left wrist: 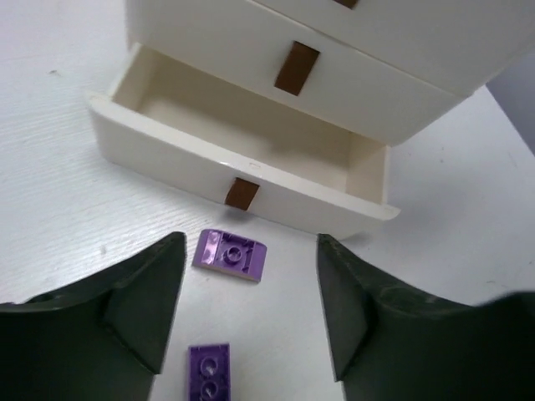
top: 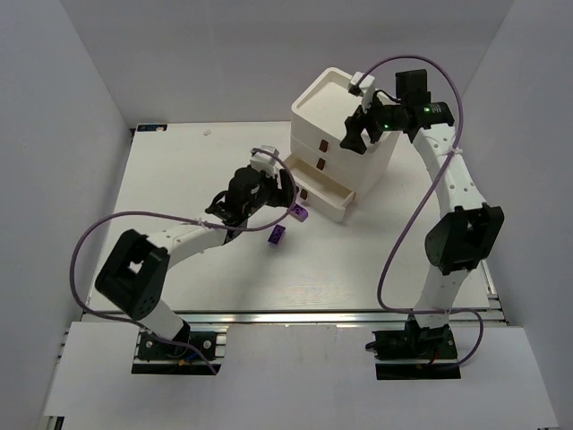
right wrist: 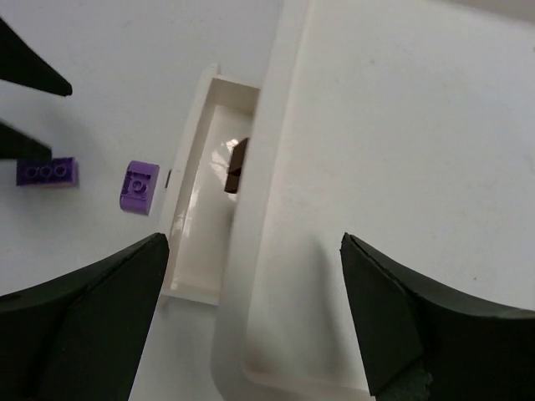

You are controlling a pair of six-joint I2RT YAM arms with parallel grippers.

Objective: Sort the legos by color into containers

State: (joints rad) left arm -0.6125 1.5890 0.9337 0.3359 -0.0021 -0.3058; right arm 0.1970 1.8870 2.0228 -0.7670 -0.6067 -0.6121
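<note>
A sloped purple lego is seen on the table just before the slid-out bottom bin. A long lego, cut off by the picture edge, lies nearer, its long axis pointed toward that bin. The left gripper is spread wide above them, empty, and the right gripper is spread wide over the top bin, also empty.

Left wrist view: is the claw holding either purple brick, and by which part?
Nothing is held. The left claw stands open; the curved purple brick and the studded purple brick lie on the table beneath it, untouched.
</note>
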